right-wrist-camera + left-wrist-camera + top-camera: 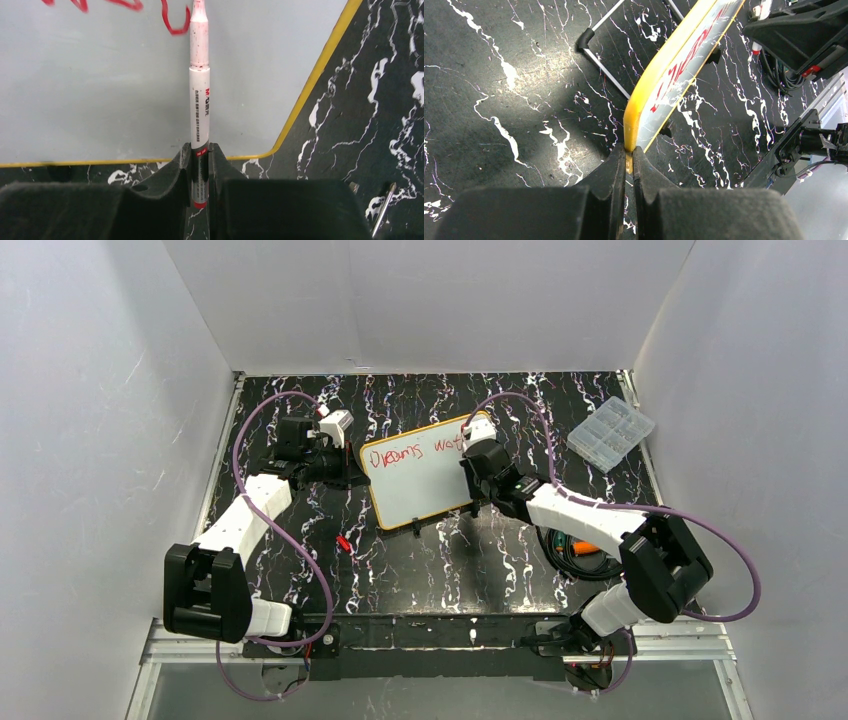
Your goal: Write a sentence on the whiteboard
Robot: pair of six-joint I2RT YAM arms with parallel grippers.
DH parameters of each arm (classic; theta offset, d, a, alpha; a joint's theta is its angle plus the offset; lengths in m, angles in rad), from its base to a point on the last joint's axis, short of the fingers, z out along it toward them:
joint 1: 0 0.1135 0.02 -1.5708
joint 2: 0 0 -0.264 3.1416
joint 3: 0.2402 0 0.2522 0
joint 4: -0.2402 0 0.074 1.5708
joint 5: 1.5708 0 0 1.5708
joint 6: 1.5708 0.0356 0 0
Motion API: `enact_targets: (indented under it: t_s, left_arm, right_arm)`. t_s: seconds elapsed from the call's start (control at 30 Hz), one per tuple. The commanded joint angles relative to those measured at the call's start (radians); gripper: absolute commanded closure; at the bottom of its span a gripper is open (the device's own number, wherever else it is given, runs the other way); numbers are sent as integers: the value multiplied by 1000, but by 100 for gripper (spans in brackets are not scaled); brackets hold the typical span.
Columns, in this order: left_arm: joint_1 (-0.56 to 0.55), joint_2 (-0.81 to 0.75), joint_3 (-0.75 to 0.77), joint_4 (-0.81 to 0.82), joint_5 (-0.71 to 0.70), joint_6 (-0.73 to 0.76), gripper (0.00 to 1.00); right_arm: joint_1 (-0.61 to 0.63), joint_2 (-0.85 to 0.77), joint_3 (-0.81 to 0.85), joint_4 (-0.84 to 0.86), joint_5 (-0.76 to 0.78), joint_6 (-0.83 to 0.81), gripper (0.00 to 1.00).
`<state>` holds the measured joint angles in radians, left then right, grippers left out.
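The whiteboard [420, 480] with a yellow frame stands tilted on the black marbled table. Red words [400, 456] reading about "Dreams wort" run along its top line. My left gripper [347, 462] is shut on the board's left edge; the left wrist view shows the yellow frame [659, 75] pinched between the jaws [629, 160]. My right gripper [478, 448] is shut on a white red-inked marker [200, 95], its tip touching the board [100, 90] beside a red stroke [175, 22]. The arm hides the end of the writing.
A clear plastic compartment box [611, 432] lies at the back right. A red marker cap [343, 542] lies on the table in front of the board. Cables and an orange item [585, 546] sit by the right arm. A thin metal rod [382, 210] lies near the right gripper.
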<state>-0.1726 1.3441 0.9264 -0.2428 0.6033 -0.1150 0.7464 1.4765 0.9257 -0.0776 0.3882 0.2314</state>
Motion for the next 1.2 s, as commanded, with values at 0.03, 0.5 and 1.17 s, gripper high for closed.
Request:
enact_targets:
  t_s: [0.03,0.5,1.17]
  left_arm:
    - [-4,-53,11,-7,28,7,100]
    - [-4,-50,11,-7,28,7,100]
    - [-4,-50,11,-7,27,7,100]
  right_arm:
    - [-3,-17,-41,-10,-31,42,99]
    - [-4,-10,16,-3,0,8,99]
    - [-20,10,53,-26,25,-7,99]
